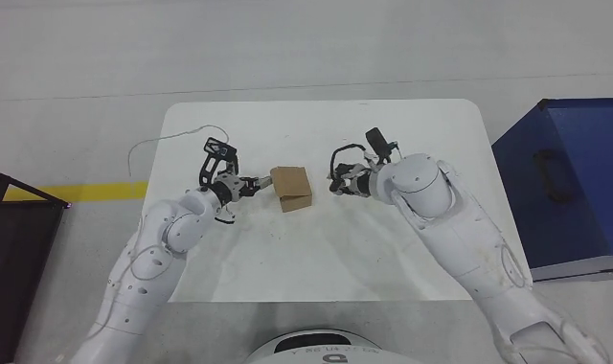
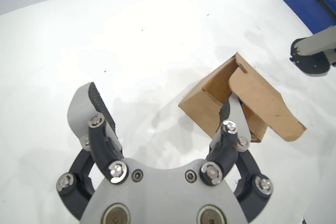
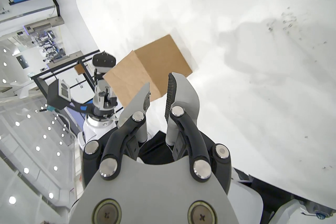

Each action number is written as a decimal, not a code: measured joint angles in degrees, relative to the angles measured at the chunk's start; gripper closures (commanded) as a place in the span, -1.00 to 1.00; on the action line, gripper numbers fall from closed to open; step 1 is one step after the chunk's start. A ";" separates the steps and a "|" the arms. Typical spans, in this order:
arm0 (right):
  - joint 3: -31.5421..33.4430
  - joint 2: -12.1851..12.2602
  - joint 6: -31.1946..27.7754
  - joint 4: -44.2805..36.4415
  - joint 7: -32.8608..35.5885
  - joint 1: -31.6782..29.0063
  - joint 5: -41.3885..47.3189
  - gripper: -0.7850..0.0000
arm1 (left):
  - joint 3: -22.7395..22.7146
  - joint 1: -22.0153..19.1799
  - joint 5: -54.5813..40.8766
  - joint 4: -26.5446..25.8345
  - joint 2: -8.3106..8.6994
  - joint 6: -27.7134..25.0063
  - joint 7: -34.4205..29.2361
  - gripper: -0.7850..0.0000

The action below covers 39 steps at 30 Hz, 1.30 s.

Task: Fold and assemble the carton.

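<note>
the left gripper (image 2: 161, 91), at the carton's (image 1: 292, 188) nine o'clock, has its jaws spread wide, one finger (image 2: 235, 114) tucked under the open flap (image 2: 265, 104). at three o'clock the right gripper (image 3: 159, 80) hangs just beside it, jaws narrowly parted, empty. the carton sits mid-worktop (image 1: 402, 259).

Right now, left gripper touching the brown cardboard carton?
Touching. Left wrist view: one finger of the left gripper is wedged under a loose flap of the brown cardboard carton.
</note>
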 measured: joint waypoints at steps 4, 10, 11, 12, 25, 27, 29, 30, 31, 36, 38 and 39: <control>-2.81 -1.32 -0.38 3.23 -4.85 1.96 1.33 0.58 | -1.06 1.02 2.52 -1.47 0.26 2.58 -0.67 -1.00; -5.63 -2.39 -0.27 6.07 -6.53 4.00 2.28 0.58 | 3.28 0.33 14.91 -2.18 -0.18 8.99 -0.41 -1.00; -5.97 -2.47 -0.22 6.31 -6.42 4.22 2.30 0.58 | 4.15 -0.19 15.81 -1.91 -0.36 9.56 -0.38 -1.00; -6.31 -2.55 -0.16 6.57 -6.23 4.43 2.32 0.58 | 5.06 -0.82 16.58 -1.48 -0.55 10.03 -0.39 -1.00; -4.18 -1.63 -0.08 4.73 -2.76 3.04 2.72 0.58 | 16.31 -11.54 15.91 9.07 -4.17 9.89 1.91 -1.00; -2.91 -1.26 -0.57 3.79 -2.59 1.93 2.91 0.57 | 16.78 -12.36 14.71 10.13 -4.52 9.47 2.55 -1.00; -1.47 -0.93 -1.26 2.73 -2.91 0.47 3.28 0.56 | 16.68 -12.99 14.35 11.27 -4.70 9.56 3.10 -1.00; -0.87 -0.82 -1.71 2.34 -3.24 -0.18 3.55 0.56 | 16.32 -13.09 14.33 11.71 -4.69 9.81 3.36 -1.00; -0.16 -0.70 -2.54 1.90 -3.67 -1.05 3.90 0.56 | 15.58 -13.06 14.47 12.24 -4.60 10.27 3.67 -1.00; 1.22 -0.36 -6.43 1.33 -4.90 -3.51 3.96 0.55 | 10.89 -11.47 15.21 12.35 -3.60 11.03 4.61 -1.00; 1.53 -0.27 -8.05 1.12 -5.28 -4.15 3.85 0.53 | 8.72 -10.35 14.42 11.03 -3.19 10.47 5.23 -1.00; 1.76 -0.24 -8.73 0.96 -5.42 -4.45 3.99 0.53 | 7.91 -9.83 13.81 10.28 -3.05 10.03 5.63 -1.00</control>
